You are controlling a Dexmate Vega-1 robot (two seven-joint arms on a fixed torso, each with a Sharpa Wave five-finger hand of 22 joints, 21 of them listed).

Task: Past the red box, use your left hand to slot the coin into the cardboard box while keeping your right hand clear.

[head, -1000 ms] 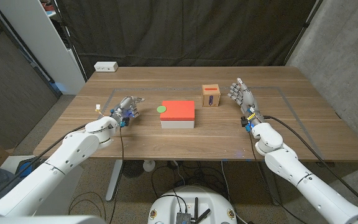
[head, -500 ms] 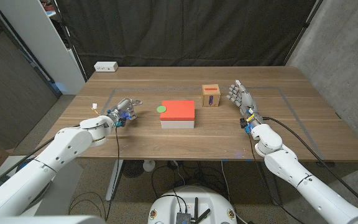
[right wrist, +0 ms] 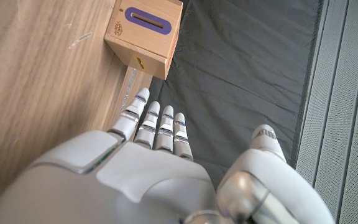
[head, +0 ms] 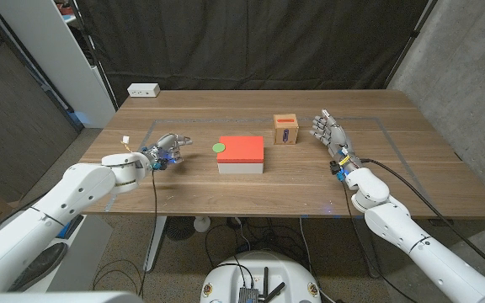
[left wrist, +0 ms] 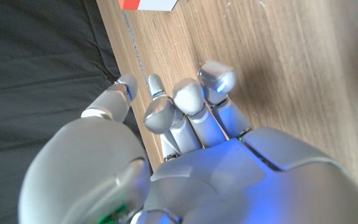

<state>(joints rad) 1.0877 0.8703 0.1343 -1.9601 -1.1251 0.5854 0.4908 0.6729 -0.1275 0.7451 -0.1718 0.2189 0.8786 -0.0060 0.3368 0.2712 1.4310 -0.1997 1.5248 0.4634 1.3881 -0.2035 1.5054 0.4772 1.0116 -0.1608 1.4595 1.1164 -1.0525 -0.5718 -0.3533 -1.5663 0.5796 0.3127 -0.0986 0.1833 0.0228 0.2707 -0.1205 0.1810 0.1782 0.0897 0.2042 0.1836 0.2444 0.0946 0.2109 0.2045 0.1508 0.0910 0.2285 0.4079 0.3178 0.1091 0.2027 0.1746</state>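
Note:
A small green coin (head: 219, 147) lies flat on top of the red box (head: 242, 151) at its left edge. Behind and to the right of the red box stands the cardboard box (head: 286, 130), its purple slot facing me (right wrist: 145, 31). My left hand (head: 168, 147) hovers low over the wood to the left of the coin, fingers loosely bent and apart, holding nothing; a corner of the red box (left wrist: 148, 5) lies beyond its fingers (left wrist: 188, 96). To the right of the cardboard box, my right hand (head: 328, 130) stands with fingers straight and spread, touching nothing.
The wooden table (head: 251, 189) carries a faint taped rectangle outline around the work area. A white power strip (head: 143, 90) lies at the back left corner. A dark curtain hangs behind the table.
My left elbow has swung outward to the left while the hand stayed almost in place beside the coin. The right hand shifted slightly to the right. Coin and boxes have not moved.

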